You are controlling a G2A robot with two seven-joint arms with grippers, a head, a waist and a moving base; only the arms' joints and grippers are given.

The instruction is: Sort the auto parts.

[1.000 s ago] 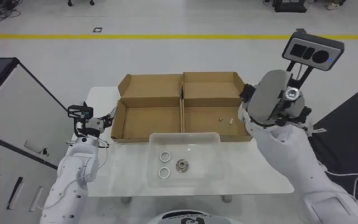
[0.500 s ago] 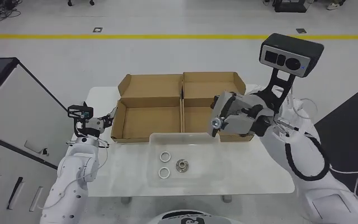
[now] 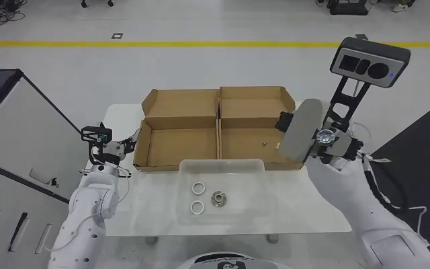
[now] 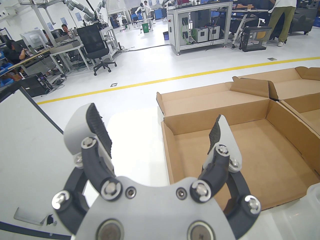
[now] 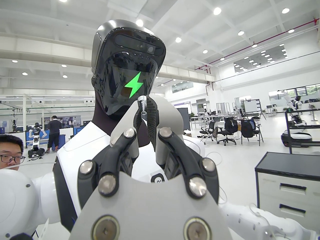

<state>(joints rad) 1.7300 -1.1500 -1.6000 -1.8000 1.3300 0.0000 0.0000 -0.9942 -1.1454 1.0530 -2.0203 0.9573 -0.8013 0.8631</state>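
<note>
Metal threaded part (image 5: 142,101) being pinched between tips of right gripper (image 5: 145,109), held up off table (image 3: 289,202). Left gripper (image 4: 160,126) being held spread, nothing between fingers, just beside left cardboard box (image 3: 176,144). Two white rings (image 3: 199,188), flanged metal part (image 3: 218,198) being kept in clear tray (image 3: 222,163). Small parts (image 3: 271,143) being kept in right cardboard box (image 3: 252,114).

The 2 boxes (image 3: 178,144) are matt cardboard, the tray (image 3: 222,162) translucent plastic, the bolt (image 5: 142,104) shiny threaded metal.

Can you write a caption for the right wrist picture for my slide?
The right gripper pinches a small threaded metal part at its tip.
</note>
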